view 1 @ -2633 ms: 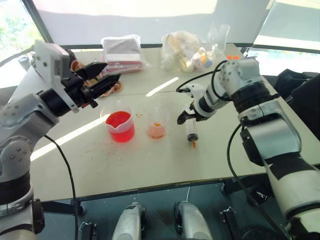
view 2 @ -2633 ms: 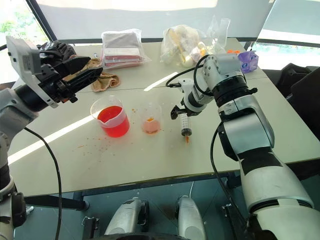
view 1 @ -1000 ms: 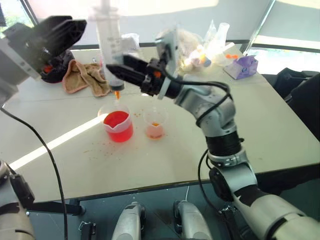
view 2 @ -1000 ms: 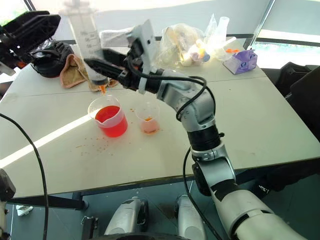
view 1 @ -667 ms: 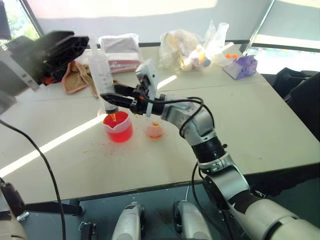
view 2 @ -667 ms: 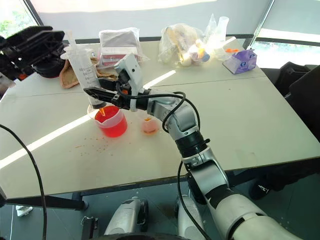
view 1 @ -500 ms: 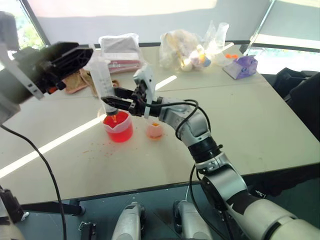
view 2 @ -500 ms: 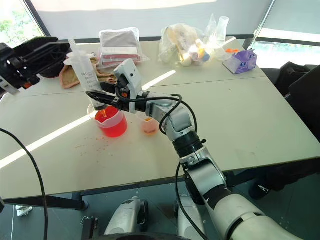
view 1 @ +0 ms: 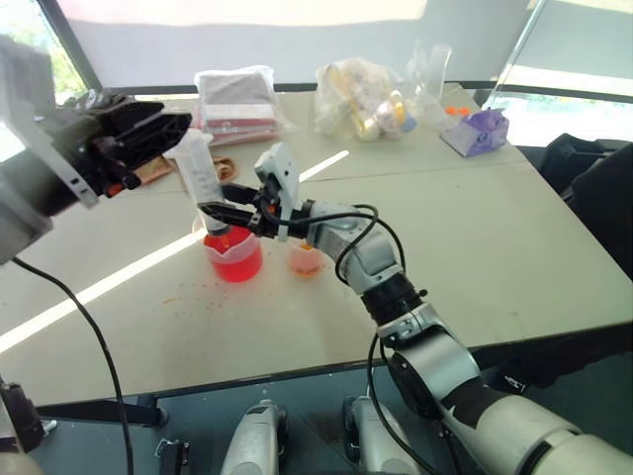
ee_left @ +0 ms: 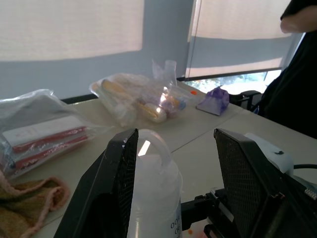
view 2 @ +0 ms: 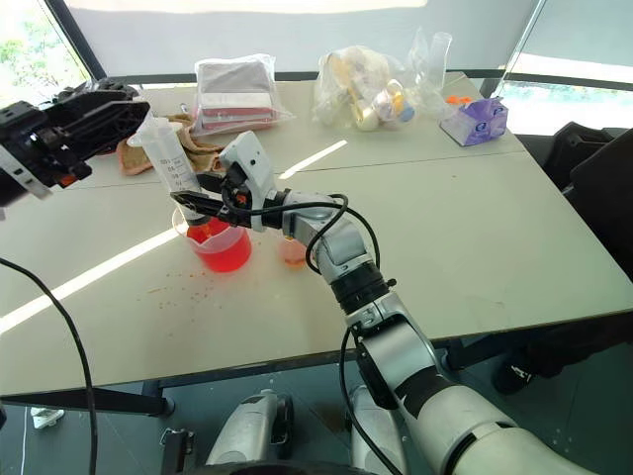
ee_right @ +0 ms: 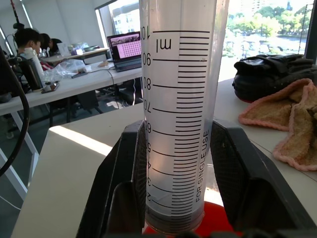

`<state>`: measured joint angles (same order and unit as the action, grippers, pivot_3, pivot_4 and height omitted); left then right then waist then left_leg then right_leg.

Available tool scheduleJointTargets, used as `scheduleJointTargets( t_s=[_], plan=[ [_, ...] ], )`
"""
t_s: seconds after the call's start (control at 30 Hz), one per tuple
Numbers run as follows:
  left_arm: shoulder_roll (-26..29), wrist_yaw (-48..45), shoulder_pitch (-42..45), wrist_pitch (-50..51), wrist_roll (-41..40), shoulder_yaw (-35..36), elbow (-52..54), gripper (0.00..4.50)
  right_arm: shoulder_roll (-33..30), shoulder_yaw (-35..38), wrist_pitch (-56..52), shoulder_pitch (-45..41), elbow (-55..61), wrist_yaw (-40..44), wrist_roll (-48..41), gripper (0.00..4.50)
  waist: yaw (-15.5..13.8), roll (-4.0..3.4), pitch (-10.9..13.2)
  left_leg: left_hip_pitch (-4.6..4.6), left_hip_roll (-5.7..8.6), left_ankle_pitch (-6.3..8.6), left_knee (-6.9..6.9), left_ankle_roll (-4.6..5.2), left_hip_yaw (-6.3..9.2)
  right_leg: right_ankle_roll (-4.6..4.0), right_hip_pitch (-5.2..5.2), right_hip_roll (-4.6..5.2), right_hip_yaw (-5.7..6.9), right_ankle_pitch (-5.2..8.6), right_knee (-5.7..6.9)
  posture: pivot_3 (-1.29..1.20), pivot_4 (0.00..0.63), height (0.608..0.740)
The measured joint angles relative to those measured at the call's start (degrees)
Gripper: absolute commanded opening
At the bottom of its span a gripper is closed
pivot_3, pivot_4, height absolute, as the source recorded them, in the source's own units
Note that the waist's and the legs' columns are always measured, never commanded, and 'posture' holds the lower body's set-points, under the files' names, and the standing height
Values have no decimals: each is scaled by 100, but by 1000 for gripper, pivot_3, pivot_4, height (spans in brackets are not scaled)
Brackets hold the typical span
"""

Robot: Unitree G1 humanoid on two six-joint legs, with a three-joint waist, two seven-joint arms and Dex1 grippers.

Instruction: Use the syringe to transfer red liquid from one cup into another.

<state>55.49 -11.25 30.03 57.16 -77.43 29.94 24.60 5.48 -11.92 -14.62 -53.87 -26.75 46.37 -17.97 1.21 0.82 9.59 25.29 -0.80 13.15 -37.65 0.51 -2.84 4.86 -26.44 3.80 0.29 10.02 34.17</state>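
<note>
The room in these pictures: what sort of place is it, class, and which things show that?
Probably an office used as a lab: a laptop on a far desk, blinds over wide windows, and a syringe over a beaker on the table.

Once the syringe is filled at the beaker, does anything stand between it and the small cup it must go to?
Nothing visible does. The syringe, clamped near its lower end by the right gripper, stands tilted over the beaker of red liquid. The small cup sits just beside the beaker, with bare table between them.

You're seeing silver-grey arm shells with black joints, loose black cables, and black two-fingered grippers with waffle-textured pads [ee_left: 245, 171].
</note>
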Motion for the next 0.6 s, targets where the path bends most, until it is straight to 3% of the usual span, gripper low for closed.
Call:
scheduleJointTargets(
  t_s=[0.17,0.27,0.43,0.6],
  plan=[
    [0,-14,-62,-2,91,-175,-53,2520,19,1,18,0,-46,6,64,1324,-4,0,0,0,0,0,1,-1,-1,-1,0,-1,0,0,0,0,150,740],
    [-9,-46,-61,-21,205,-239,-136,1737,25,2,21,0,-51,9,91,1324,-1,0,0,0,-1,0,1,-1,-2,-1,-1,-1,0,0,-1,0,150,740],
    [-158,-89,-61,-66,342,-269,-217,19,18,0,18,16,-51,20,122,1324,-4,0,0,0,-1,-1,3,-1,-3,-1,-1,-1,0,0,-1,0,150,740],
    [-266,-124,-61,-115,428,-384,-231,19,3,-7,16,66,-51,31,219,1324,-2,0,0,0,0,-1,3,-1,-3,-1,-1,-1,0,0,-1,0,150,740]
  ],
)
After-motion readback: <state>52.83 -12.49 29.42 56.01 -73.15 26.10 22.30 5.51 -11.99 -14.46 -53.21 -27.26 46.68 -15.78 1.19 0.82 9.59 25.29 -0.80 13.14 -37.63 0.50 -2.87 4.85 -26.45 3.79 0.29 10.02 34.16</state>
